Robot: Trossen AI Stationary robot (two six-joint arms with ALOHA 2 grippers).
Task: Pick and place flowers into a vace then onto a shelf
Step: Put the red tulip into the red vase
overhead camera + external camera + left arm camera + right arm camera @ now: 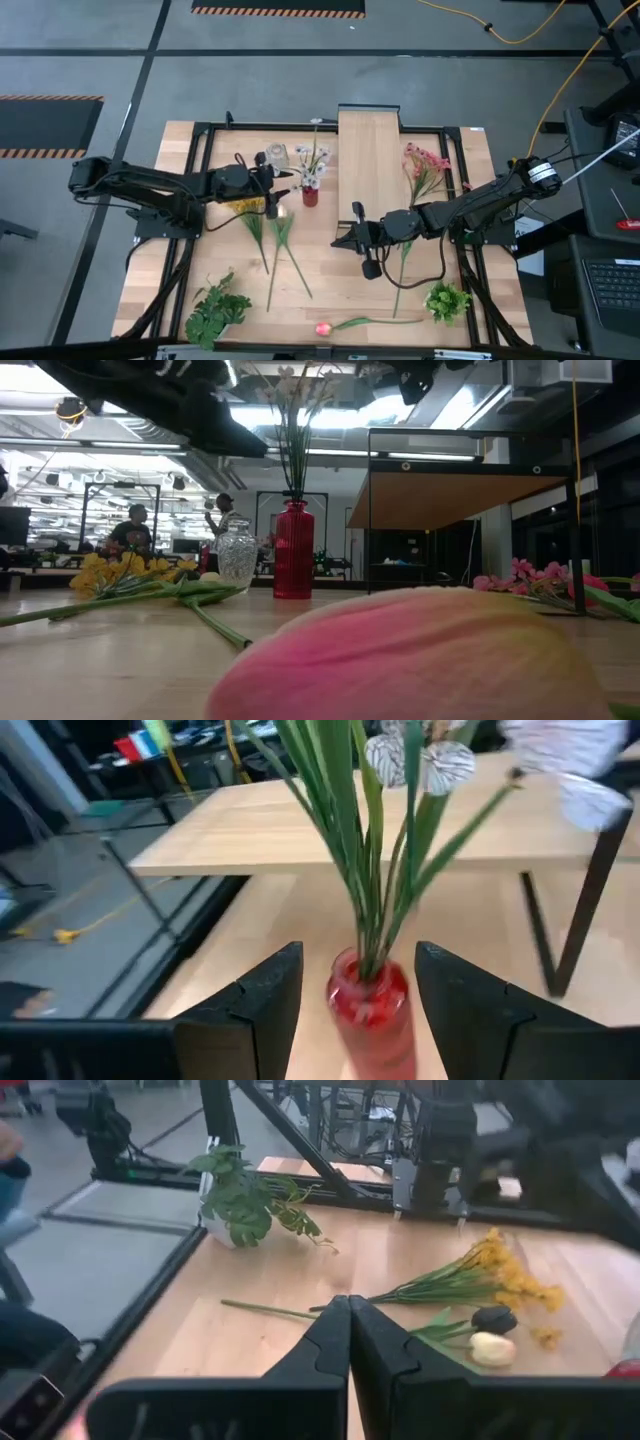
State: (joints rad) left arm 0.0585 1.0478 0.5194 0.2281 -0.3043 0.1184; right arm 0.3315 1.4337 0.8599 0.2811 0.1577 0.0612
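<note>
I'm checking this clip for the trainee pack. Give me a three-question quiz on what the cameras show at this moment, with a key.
1. True or false: the white sprigs stand in the clear glass vase.
2. Which gripper is shut? A) left gripper B) right gripper
3. Fill in: the pink tulip lies near the table's front edge, between two ____ bunches.

Key:
1. False. They stand in the small red cylinder; the glass vase beside it holds no flowers.
2. B. The left gripper is open, its fingers higher than the red cylinder and not touching it.
3. Leafy green.
</note>
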